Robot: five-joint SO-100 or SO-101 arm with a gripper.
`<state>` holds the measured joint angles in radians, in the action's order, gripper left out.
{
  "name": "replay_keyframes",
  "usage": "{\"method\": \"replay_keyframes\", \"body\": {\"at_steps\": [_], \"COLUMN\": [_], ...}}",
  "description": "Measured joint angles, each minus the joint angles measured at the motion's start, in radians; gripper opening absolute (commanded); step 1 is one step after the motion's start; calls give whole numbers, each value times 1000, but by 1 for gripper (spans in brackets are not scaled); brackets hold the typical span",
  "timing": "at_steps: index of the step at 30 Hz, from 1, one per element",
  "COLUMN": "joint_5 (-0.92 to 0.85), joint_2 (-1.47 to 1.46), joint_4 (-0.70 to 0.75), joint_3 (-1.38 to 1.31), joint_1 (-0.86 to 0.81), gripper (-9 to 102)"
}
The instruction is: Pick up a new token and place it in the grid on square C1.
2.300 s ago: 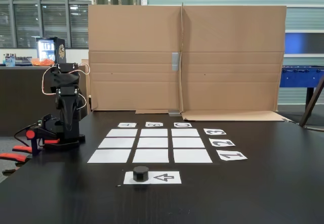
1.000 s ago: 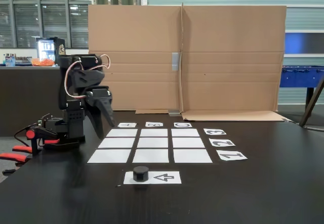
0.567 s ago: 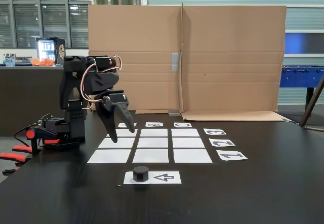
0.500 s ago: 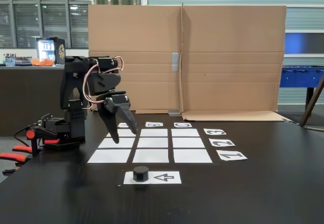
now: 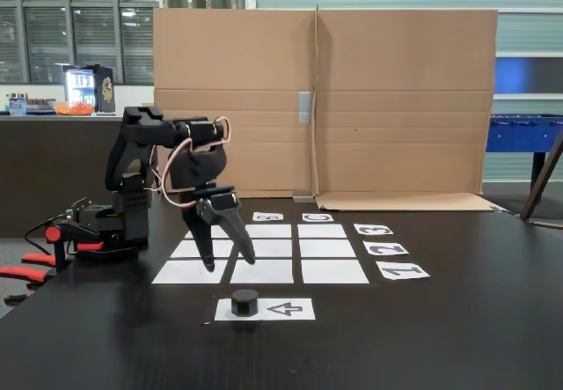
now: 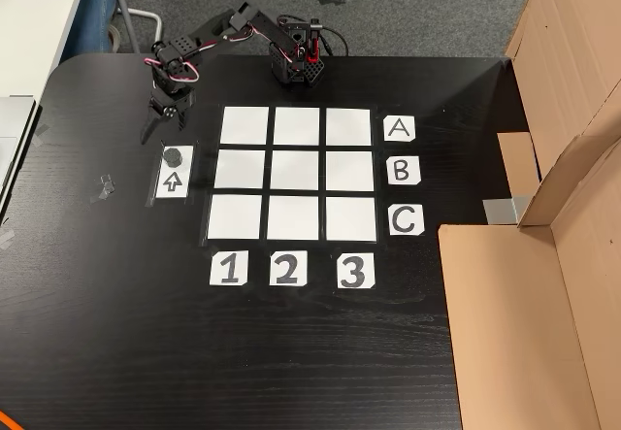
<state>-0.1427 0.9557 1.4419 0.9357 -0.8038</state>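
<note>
Black gripper (image 5: 229,261) hanging with fingers spread apart, empty — tips pointing down, above and just short of the token (image 5: 244,301). Token (image 6: 175,155) sitting on the white strip with the arrow (image 6: 173,176), beside the grid (image 6: 292,173) on the dark table (image 6: 116,333). Seen from above, gripper (image 6: 162,131) just beside the token — not touching. Square C1 (image 6: 236,216) bare, well apart from the token, by labels "1" (image 6: 228,268) and "C" (image 6: 406,219).
</note>
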Motion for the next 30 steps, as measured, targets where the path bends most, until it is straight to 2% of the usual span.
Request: {"method": "replay_keyframes", "body": {"at_steps": [18,30], "joint_5": [0,0], "joint_2": [-207,-322], "joint_4": [112,143], "joint_3": [-204,-324], "joint_1": [55,75], "gripper": [57,57]}}
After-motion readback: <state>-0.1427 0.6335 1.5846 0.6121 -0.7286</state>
